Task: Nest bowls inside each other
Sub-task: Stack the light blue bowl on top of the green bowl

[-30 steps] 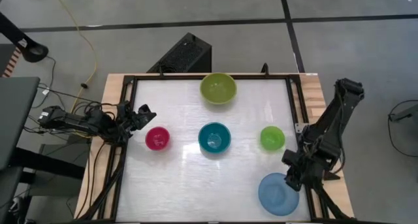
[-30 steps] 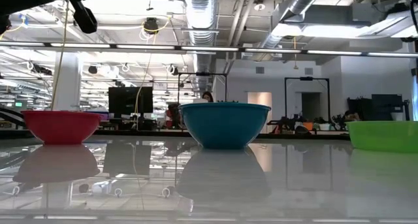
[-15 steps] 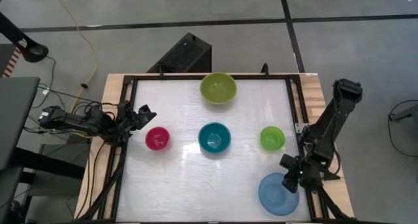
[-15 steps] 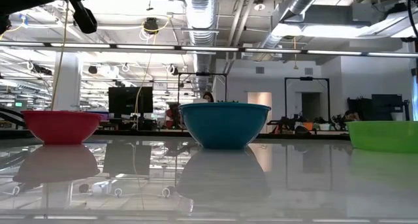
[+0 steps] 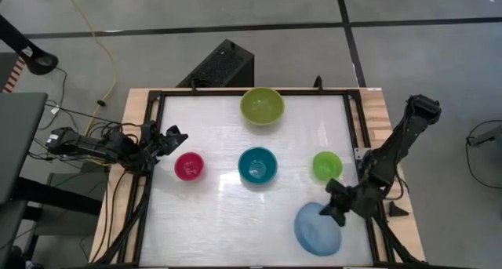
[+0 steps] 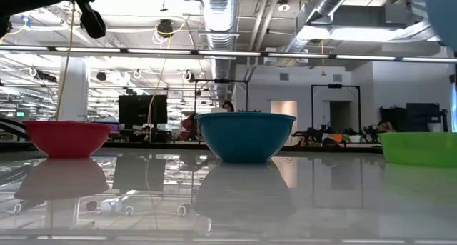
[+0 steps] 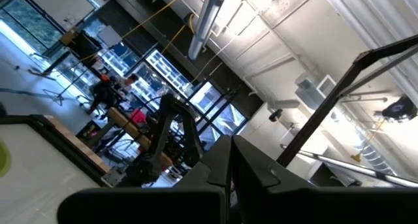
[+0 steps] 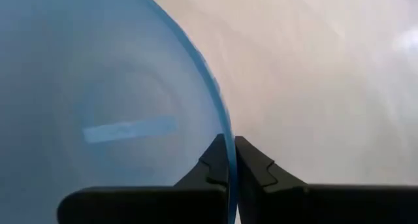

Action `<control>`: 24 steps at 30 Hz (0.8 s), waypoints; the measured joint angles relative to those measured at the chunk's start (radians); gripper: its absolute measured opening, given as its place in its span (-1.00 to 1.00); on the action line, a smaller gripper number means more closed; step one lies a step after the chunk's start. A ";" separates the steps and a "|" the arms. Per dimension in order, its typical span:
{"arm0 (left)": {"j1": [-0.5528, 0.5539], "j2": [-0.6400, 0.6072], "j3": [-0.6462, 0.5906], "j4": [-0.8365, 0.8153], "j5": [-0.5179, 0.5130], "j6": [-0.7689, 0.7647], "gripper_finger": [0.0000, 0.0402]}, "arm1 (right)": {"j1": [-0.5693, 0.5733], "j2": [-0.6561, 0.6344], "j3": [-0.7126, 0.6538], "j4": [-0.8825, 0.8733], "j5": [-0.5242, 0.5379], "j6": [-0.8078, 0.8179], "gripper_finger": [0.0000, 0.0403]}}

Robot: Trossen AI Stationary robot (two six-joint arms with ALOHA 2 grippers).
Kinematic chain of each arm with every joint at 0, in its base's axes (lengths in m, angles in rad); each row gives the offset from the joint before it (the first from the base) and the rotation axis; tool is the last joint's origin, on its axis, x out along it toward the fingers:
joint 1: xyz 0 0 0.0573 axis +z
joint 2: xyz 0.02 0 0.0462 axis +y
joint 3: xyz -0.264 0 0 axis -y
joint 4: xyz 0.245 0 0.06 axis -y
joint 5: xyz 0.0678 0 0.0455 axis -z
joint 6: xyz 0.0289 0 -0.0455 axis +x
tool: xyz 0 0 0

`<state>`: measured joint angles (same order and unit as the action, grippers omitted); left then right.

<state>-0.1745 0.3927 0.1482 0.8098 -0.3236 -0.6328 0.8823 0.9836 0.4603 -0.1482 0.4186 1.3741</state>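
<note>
Four bowls rest on their bases on the white table: olive-green (image 5: 261, 106) at the far middle, then magenta-pink (image 5: 189, 166), teal (image 5: 257, 165) and bright green (image 5: 327, 166) in a row across the middle. The light blue bowl (image 5: 317, 228) is near the table's near right corner, and my right gripper (image 5: 333, 208) is shut on it. In the low view a patch of the light blue bowl (image 6: 437, 3) shows high in the corner. My left gripper (image 5: 174, 136) waits shut at the table's left edge, pointing up into the room. My right gripper pinches the light blue bowl's rim (image 8: 228, 149) on its far right side, one finger (image 8: 212, 166) inside the bowl and the other finger (image 8: 253, 166) outside. The fingers slant down from the table's right. The bowl is lifted clear of the table and tilted.
A black frame (image 5: 357, 136) runs round the table top. A dark box (image 5: 220, 67) stands on the floor beyond the far edge. Free table lies between the row of bowls and the near edge.
My right gripper has tipped upward, shut on the light blue bowl's rim and gone toward the table's left. The bowl has come up off the table, shifted left with it and tilted; it now shows high in the low view.
</note>
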 joint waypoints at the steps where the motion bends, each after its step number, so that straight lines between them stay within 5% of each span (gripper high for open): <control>1: 0.000 0.000 0.000 -0.005 -0.001 0.000 -1.00 | -0.039 -0.013 0.000 0.033 0.015 -0.057 -0.85; 7: 0.000 0.000 0.000 -0.011 -0.010 0.000 -1.00 | -0.363 -0.098 0.000 0.256 0.007 -0.416 -0.85; 14: 0.000 0.000 0.000 -0.011 -0.031 0.002 -1.00 | -0.856 -0.073 0.004 0.608 -0.355 -0.624 -0.85; 19: 0.000 0.000 0.000 -0.010 -0.031 0.007 -1.00 | -1.154 0.063 0.123 0.574 -0.631 -0.677 -0.85; 24: 0.000 0.000 0.000 -0.010 -0.031 -0.003 -1.00 | -1.354 0.269 0.409 0.284 -0.810 -0.826 -0.85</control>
<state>-0.1745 0.3924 0.1482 0.7994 -0.3542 -0.6361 -0.4717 1.2528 0.8688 0.1355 -0.3918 0.5478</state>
